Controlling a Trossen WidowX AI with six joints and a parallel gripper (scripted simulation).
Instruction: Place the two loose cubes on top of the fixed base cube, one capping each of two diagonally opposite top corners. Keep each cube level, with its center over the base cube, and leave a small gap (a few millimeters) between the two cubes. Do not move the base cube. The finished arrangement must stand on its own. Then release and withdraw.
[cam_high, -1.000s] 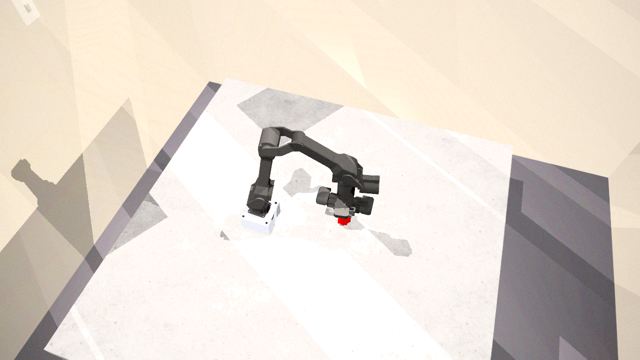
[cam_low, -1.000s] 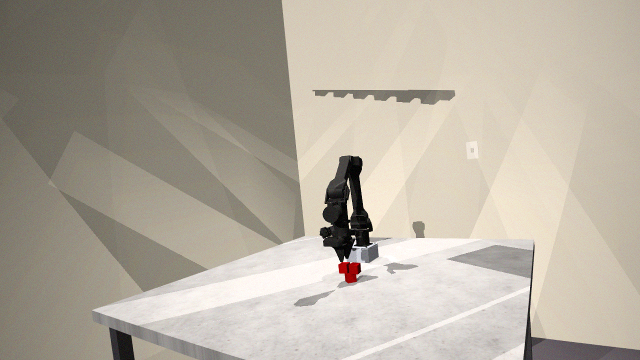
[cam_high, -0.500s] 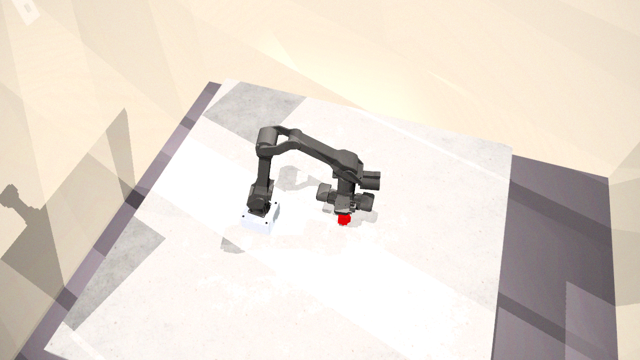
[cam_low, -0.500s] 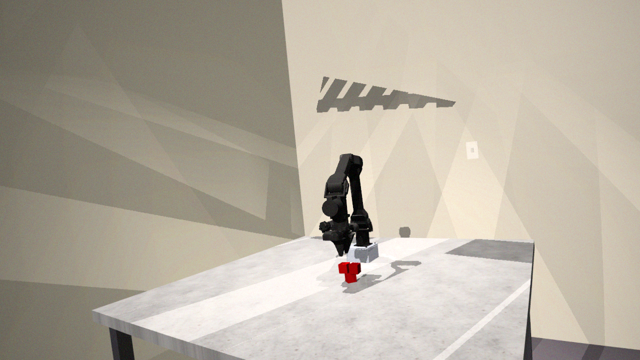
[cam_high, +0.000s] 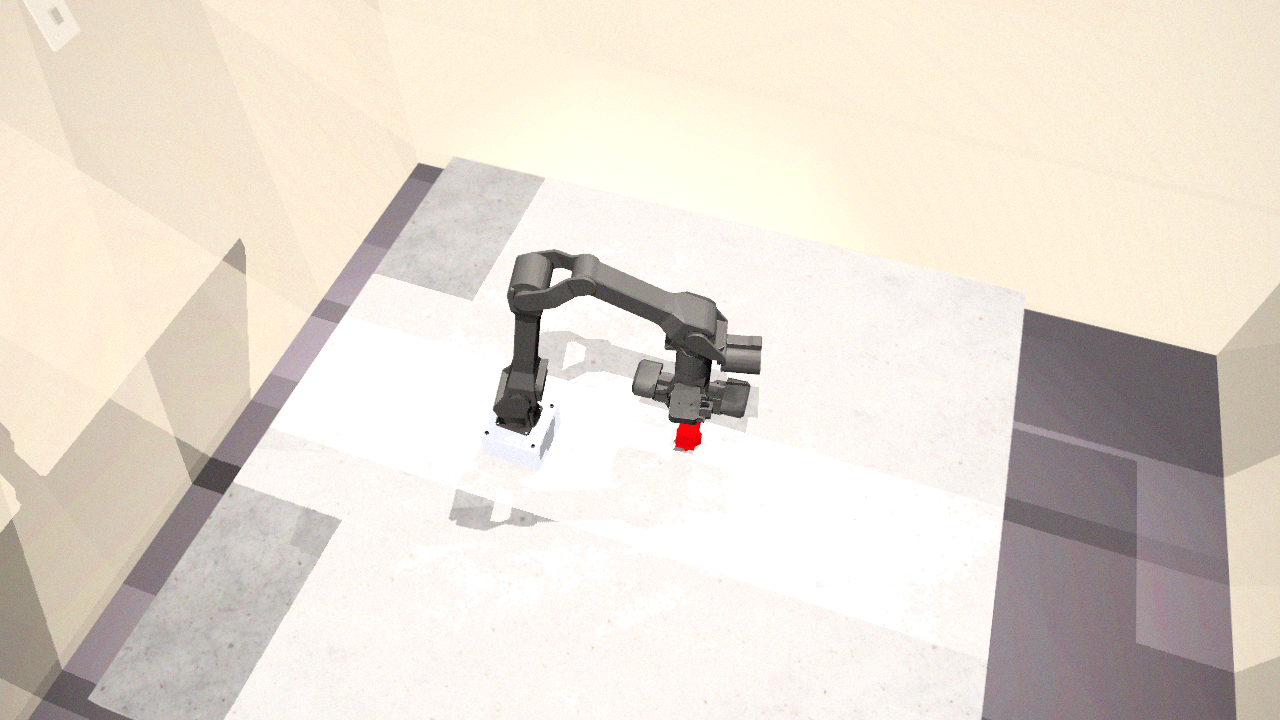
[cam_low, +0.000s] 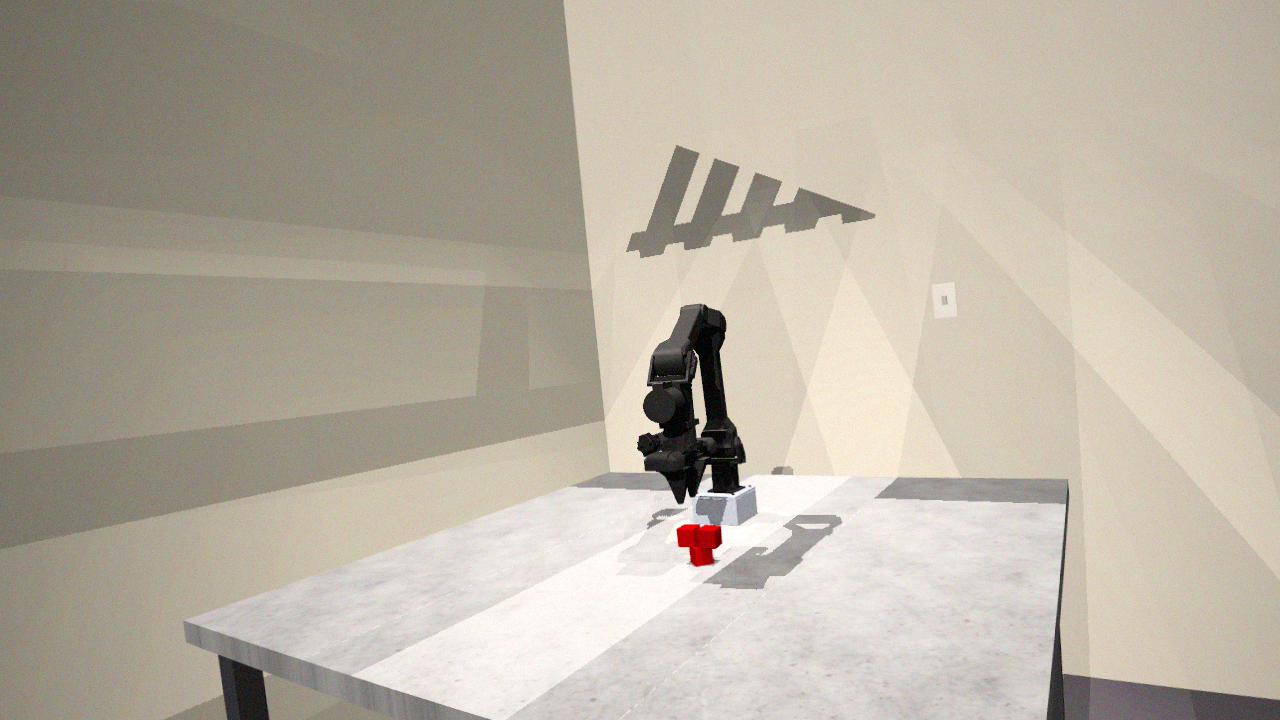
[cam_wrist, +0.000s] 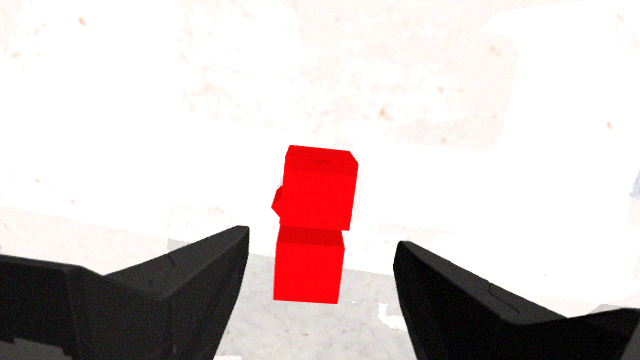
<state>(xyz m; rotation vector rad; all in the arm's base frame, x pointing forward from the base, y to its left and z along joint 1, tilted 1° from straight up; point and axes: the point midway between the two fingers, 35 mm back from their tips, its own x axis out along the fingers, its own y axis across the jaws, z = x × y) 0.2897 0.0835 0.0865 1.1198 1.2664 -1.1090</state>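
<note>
In the exterior view, two red cubes, a left one (cam_low: 686, 536) and a right one (cam_low: 709, 536), rest side by side on the red base cube (cam_low: 701, 557) and look level. The wrist view shows two top cubes, an upper one (cam_wrist: 318, 200) and a lower one (cam_wrist: 307, 272), offset from each other; a corner of the base cube (cam_wrist: 276, 202) peeks out at the left. The size of any gap between the top cubes cannot be told. My gripper (cam_low: 686, 499) (cam_wrist: 323, 247) is open and empty above the cubes, its fingertips clear of them.
The cubes stand on the pale table (cam_high: 832, 528) (cam_low: 537, 653). The arm's white base (cam_high: 517, 443) (cam_low: 735, 507) stands at the left in the top view and behind the cubes in the exterior view. Shadows and bright bands cross the table.
</note>
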